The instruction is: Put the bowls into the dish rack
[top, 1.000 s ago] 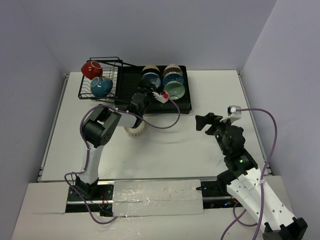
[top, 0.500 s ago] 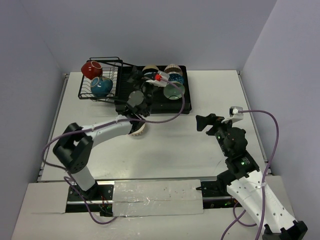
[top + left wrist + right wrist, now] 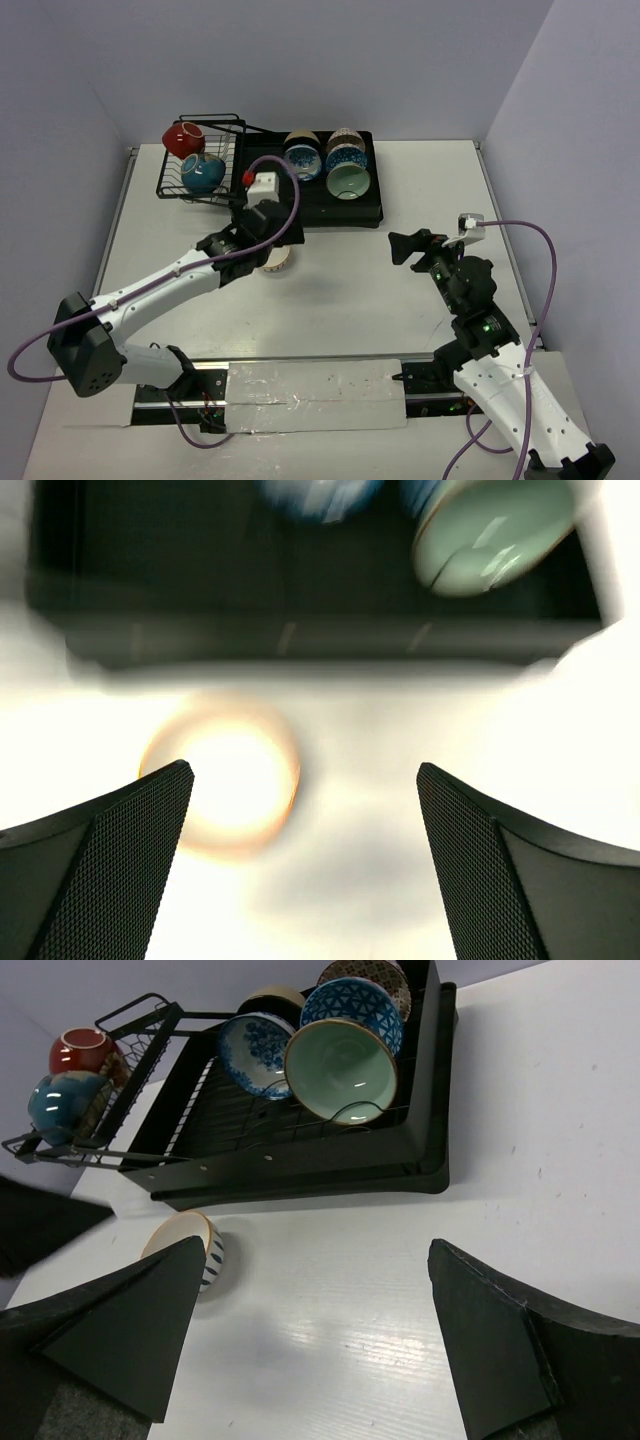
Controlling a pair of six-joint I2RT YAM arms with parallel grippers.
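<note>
White table w/ pale lilac walls

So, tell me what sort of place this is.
Probably a robot test bench, not a kitchen: a white table boxed in by plain walls, with a dish rack of bowls set out on it.

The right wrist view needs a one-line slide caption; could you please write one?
Open right gripper faces the black ridged dish rack loaded with bowls; one cream bowl lies on the white table.
</note>
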